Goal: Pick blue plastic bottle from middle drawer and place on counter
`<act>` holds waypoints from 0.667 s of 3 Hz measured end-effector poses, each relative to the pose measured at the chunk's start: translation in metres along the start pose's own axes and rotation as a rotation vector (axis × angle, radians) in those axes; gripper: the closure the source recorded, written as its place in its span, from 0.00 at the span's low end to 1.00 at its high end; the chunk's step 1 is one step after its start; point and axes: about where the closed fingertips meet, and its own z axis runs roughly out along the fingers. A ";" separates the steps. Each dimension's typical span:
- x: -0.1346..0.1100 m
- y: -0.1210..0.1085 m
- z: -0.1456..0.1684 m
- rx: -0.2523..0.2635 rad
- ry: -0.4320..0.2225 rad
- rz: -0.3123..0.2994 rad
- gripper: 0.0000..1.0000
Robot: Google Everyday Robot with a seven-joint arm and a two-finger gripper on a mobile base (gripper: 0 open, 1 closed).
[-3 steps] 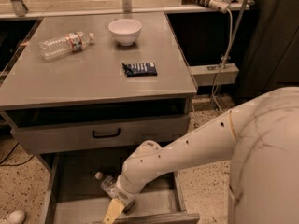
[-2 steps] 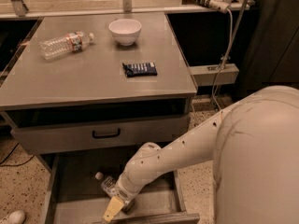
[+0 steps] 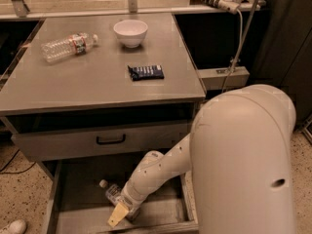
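Lettering is carried by three things, and none of it can be read. White print is seen on the dark packet point(image 3: 145, 72), which lies flat near the middle of the counter point(image 3: 87, 82). A red-and-white label is wrapped around the ribbed clear bottle point(image 3: 66, 46), which is laid on its side at the counter's rear left with its cap turned toward the white bowl point(image 3: 130, 32). A pale label is made out only faintly on the blue plastic bottle point(image 3: 111, 192), and no brand can be named.

The blue plastic bottle is found lying on its side on the floor of the middle drawer point(image 3: 78, 194). That drawer is pulled out below the closed drawer front point(image 3: 58, 145) with its black handle point(image 3: 110, 140). The bottle's white cap point(image 3: 103, 183) is pointed toward the rear left, and its other end is hidden under the gripper.

The arm point(image 3: 156, 172) is bent down from the large white shoulder housing point(image 3: 243, 160) at the right and is stretched leftward and downward into the drawer. The gripper point(image 3: 122, 211) is set at the arm's low end, tilted toward the drawer's front edge, directly over the bottle's body. Contact with the bottle is suggested, yet whether the gripper is closed on it or spread around it cannot be told.
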 end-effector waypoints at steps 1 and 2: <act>0.002 -0.006 0.016 -0.002 -0.003 0.031 0.00; 0.003 -0.013 0.028 -0.002 -0.008 0.051 0.00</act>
